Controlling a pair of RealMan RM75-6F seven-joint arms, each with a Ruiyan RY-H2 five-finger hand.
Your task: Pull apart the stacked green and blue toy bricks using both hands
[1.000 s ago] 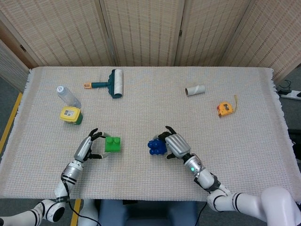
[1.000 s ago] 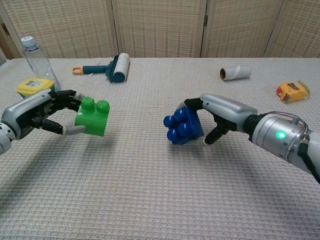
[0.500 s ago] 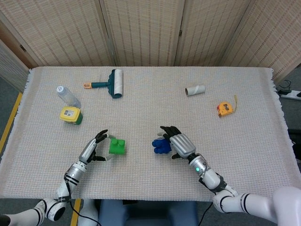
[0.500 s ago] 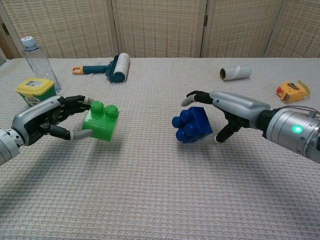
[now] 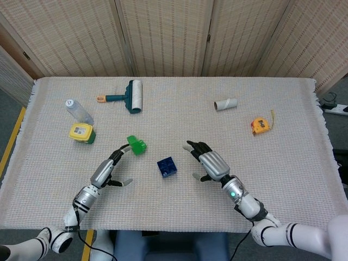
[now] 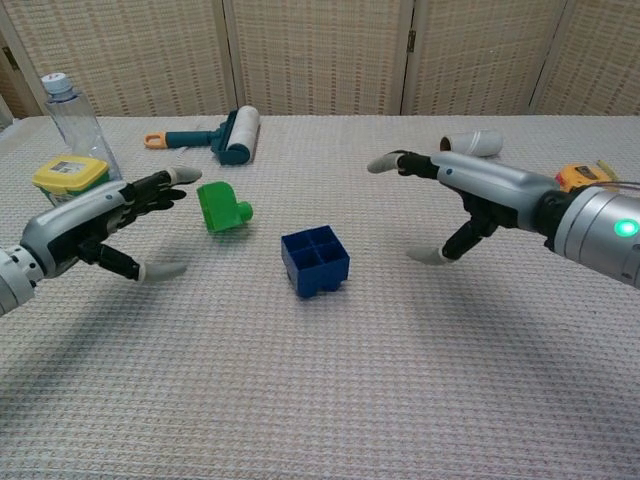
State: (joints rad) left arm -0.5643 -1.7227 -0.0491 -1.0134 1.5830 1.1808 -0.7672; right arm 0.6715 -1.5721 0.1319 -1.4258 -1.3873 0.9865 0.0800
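Near the middle of the woven table cover (image 5: 283,179), the blue toy brick (image 5: 167,166) sits tipped with its hollow underside facing up and toward the chest camera, and the green toy brick (image 5: 137,145) lies on its side just beyond and to the left of it, the two clearly apart, so the separation itself looks done. Neither brick is in a hand: the left hand (image 5: 106,173) hovers beside the green one with fingers spread and nothing between them, and the right hand (image 5: 209,165) is likewise splayed wide and empty, to the right of the blue one. The tumbled poses suggest the bricks were let go rather than set down squarely. Further out, untouched and irrelevant to the job, lie a lint roller (image 5: 129,97), a clear plastic bottle (image 5: 79,111) next to a yellow-lidded tub (image 5: 81,132), a cardboard tube (image 5: 225,104) and a yellow tape measure (image 5: 260,126).
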